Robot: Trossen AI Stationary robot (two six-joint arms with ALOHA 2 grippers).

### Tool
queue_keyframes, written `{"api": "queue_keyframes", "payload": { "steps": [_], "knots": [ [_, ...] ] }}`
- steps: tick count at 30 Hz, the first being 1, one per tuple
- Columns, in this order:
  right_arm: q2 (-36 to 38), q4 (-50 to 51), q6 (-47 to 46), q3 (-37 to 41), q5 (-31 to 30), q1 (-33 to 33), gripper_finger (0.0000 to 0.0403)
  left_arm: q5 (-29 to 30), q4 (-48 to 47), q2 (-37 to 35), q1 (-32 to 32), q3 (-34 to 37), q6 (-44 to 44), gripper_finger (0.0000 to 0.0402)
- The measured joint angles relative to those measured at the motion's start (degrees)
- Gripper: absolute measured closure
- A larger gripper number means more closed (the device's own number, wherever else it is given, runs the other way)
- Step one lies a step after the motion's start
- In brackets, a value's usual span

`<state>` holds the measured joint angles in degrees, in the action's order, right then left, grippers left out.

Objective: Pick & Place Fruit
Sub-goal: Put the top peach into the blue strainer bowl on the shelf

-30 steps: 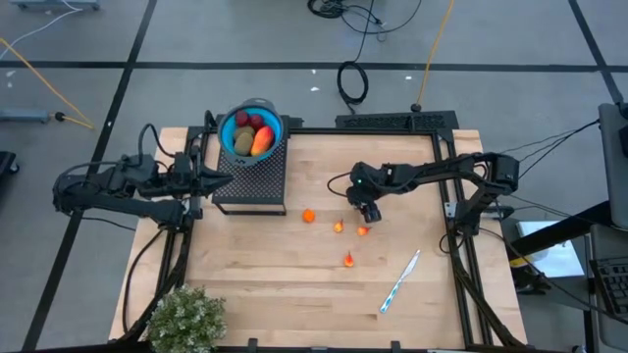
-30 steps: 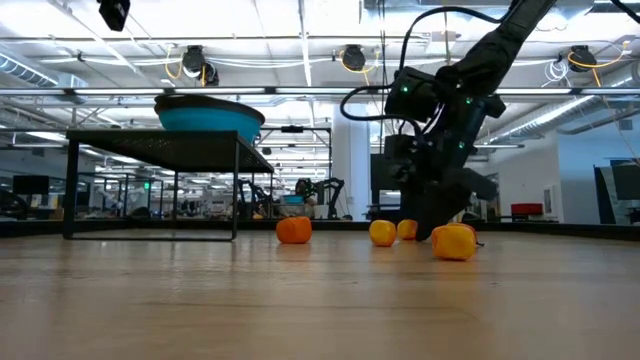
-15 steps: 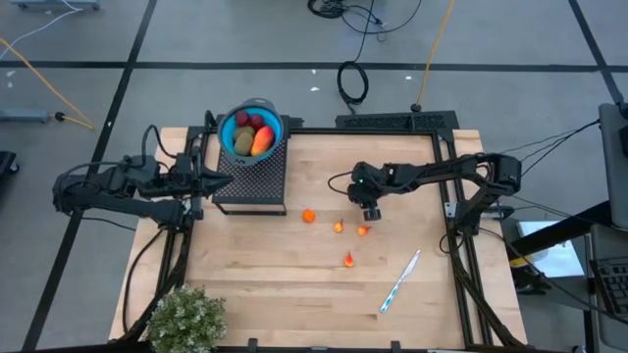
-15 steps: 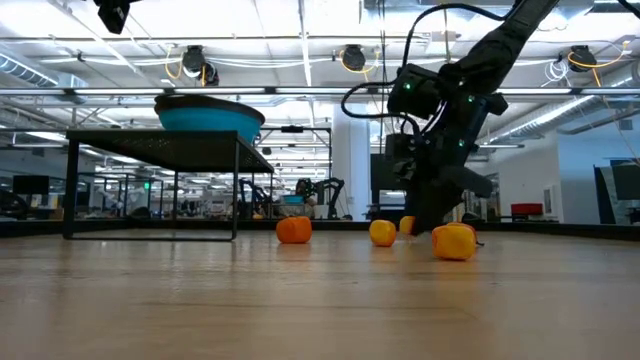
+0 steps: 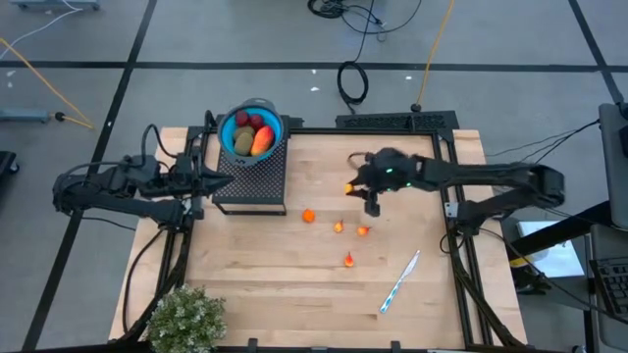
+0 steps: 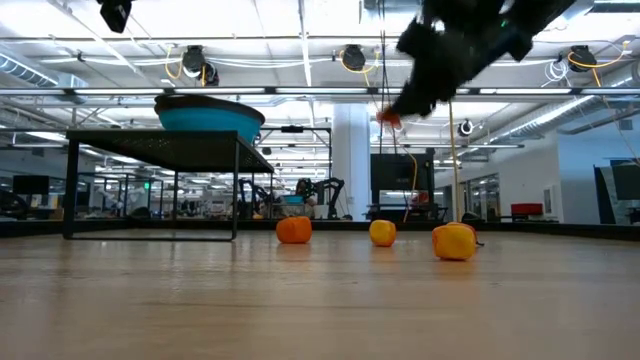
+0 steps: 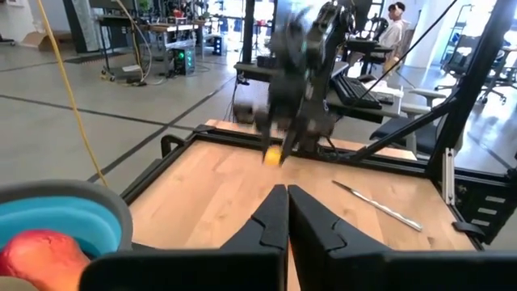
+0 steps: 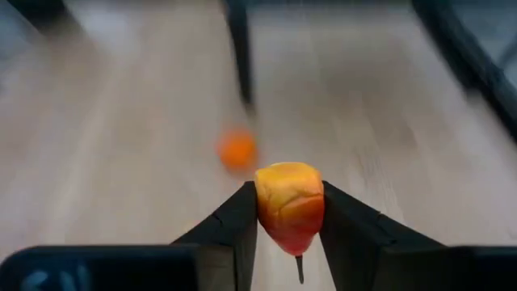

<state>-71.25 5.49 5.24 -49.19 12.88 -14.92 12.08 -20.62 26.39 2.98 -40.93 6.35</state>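
My right gripper [image 5: 354, 186] hangs above the middle of the table, shut on a tiny orange-yellow fruit bit [image 8: 289, 202], which also shows in the low view [image 6: 387, 118]. Several more orange bits [image 5: 339, 226] lie on the wood below it. A blue bowl [image 5: 251, 130] stands on a black mesh rack [image 5: 250, 178] and holds dark red balls, a brown-green oval and the red-orange piece [image 5: 261, 141]. My left gripper [image 7: 285, 206] is shut on nothing, level beside the rack's left side [image 5: 224, 179]. My right gripper pinches the orange-yellow bit by its two sides [image 8: 275, 212] between both fingers [image 8: 236, 222]. The fingers slant down from the table's right. The bit is lifted clear of the table, high above the other bits [image 6: 382, 233].
A white-and-blue knife [image 5: 400, 281] lies toward the table's near right. A bushy green plant [image 5: 186, 319] stands at the near left corner. Bare wood lies between the rack and the orange bits [image 5: 308, 216].
My right gripper has risen from the table with the orange-yellow bit held between its fingers, moving up and toward the far edge. The bit has been lifted clear of the wood. The other bits have stayed where they were.
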Motion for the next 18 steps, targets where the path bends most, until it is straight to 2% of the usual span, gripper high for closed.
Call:
{"api": "queue_keyframes", "payload": {
  "steps": [4,10,18],
  "knots": [
    [7.97,-6.91,-1.86,0.0,9.46,0.0,0.0298,0.02,0.74,1.63,0.02,-0.04,0.32,0.04],
    [17.68,-17.8,-1.23,-0.04,20.47,0.02,0.0295,0.04,1.2,5.18,0.02,-0.04,3.18,0.0377],
    [24.15,-33.2,0.11,-0.06,33.2,0.04,0.0295,-0.07,1.22,9.43,0.02,-0.04,11.69,0.0358]
  ]
}}
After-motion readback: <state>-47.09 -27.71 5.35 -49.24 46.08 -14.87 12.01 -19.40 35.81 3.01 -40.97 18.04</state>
